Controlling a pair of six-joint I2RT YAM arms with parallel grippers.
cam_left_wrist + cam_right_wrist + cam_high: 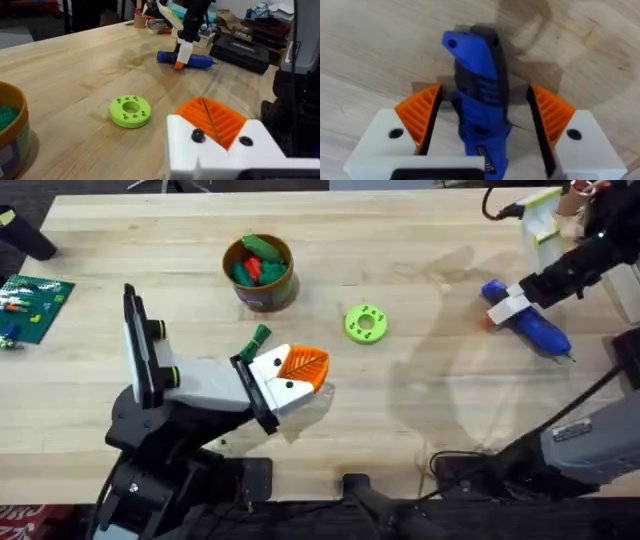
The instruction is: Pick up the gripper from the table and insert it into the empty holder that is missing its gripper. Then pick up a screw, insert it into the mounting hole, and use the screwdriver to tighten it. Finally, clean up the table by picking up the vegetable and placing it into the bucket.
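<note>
The right gripper's (485,125) white fingers with orange ribbed pads (417,115) stand wide apart on either side of the screwdriver (477,105), a stubby tool with a thick bright-blue handle that lies flat on the wood, and the pads stay clear of the handle on both sides, so nothing is clamped. The left gripper (300,372) shows its white finger and orange ribbed pad pressed together with nothing held between them. The wide pale wooden worktop (420,410) carries everything. The left arm, black with a white wrist, reaches up from the near left corner toward the middle of the worktop, while the right arm stretches from the near right corner to the right edge, where the screwdriver (530,325) lies under its gripper (508,308). A small round tan-brown bucket (262,275) with a yellowish rim stands left of centre toward the far edge and holds green and red toy pieces. A flat bright-green disc with holes (365,323) lies near the middle, well apart from the bucket. A small dark-green toy vegetable (258,338) lies on the worktop just beside the left gripper, on its far side.
</note>
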